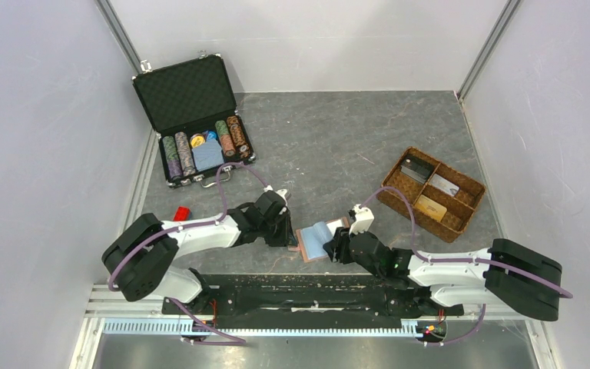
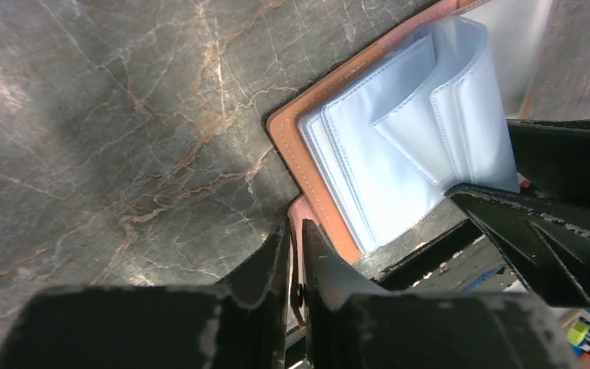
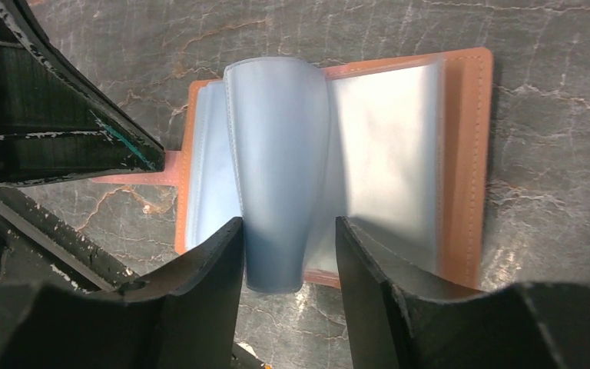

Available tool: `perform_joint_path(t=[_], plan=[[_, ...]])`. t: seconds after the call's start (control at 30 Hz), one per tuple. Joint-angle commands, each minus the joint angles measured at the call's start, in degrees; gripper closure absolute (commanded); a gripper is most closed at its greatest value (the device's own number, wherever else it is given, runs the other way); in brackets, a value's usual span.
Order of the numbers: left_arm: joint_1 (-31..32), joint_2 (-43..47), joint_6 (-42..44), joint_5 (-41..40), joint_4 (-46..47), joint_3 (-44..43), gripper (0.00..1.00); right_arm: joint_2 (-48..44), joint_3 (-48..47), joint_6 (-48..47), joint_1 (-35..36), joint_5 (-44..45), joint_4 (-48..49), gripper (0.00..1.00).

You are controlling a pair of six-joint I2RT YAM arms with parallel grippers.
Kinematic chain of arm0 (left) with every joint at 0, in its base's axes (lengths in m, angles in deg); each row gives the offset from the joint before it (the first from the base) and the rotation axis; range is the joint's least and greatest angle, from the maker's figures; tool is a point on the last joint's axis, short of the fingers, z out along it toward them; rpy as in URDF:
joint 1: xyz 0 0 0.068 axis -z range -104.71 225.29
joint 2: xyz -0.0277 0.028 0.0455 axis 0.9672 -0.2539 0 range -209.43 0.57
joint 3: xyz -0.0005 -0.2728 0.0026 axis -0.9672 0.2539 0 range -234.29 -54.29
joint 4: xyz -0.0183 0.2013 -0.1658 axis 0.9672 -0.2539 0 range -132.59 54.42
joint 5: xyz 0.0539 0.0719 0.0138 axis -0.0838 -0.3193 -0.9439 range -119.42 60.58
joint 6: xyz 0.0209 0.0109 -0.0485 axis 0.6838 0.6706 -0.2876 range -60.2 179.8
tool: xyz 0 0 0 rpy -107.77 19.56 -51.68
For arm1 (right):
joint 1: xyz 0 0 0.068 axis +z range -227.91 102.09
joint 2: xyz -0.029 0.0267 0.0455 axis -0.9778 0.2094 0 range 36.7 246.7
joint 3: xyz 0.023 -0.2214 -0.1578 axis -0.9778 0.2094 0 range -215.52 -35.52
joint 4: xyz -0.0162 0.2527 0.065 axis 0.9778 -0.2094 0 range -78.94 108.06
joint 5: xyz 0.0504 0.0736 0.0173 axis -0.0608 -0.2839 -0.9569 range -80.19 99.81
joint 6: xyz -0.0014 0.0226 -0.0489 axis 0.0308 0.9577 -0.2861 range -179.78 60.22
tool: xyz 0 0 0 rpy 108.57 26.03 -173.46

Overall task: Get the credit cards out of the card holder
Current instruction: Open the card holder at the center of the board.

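Observation:
The tan-brown card holder (image 1: 316,240) lies open on the table between my two grippers, its pale blue clear sleeves up. My left gripper (image 1: 289,233) is shut on its short snap tab (image 2: 305,213) at the holder's left edge (image 2: 296,231). My right gripper (image 3: 288,231) is open, its fingers either side of one sleeve page (image 3: 276,169) that stands up from the spine; it sits at the holder's near right side (image 1: 336,246). The sleeves I can see show no card in them. Three credit cards, dark grey (image 1: 415,167), white (image 1: 443,184) and tan (image 1: 430,207), lie in the woven tray.
The brown woven divided tray (image 1: 469,201) stands at the right. An open black chip case (image 1: 192,115) with striped chips and a blue flat rectangle (image 1: 207,156) is at the back left. A small red block (image 1: 181,214) lies by the left arm.

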Motion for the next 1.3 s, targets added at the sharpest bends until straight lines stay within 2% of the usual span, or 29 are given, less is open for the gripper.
perform_joint_path(t=[0.0,0.07,0.3,0.47,0.67,0.87,1.13,1.2,1.27], plan=[[-0.2,1.6,-0.4,4.0,4.1,0.3,0.9,0.1,-3.8,-2.6,-0.1,-2.8,-0.3,0.47],[-0.2,3.0,-0.5,5.0,4.4,0.5,0.98,0.5,-5.5,-4.1,-0.1,-3.9,-1.3,0.41],[-0.2,6.2,-1.6,5.9,5.0,1.6,0.98,3.5,-11.5,-9.5,0.1,-2.8,-6.2,0.24],[-0.2,6.7,-1.7,6.2,5.1,1.7,0.98,6.4,-14.3,-11.4,1.2,-1.3,-8.4,0.2],[-0.2,7.7,-1.8,6.0,5.0,2.1,0.98,9.1,-15.3,-12.2,2.6,0.8,-9.6,0.25],[-0.2,7.7,-1.8,6.0,4.8,2.2,0.98,11.0,-15.5,-12.0,3.4,3.7,-10.3,0.25],[-0.2,8.0,-1.0,4.7,3.3,2.3,0.98,9.3,-14.6,-11.6,3.6,5.5,-10.2,0.42],[-0.2,8.0,-0.8,4.6,3.1,2.3,0.98,8.8,-14.5,-11.5,3.6,6.0,-10.2,0.42],[-0.2,8.1,-0.8,4.5,3.0,2.3,0.98,8.3,-14.3,-11.4,3.6,6.1,-10.3,0.38]])
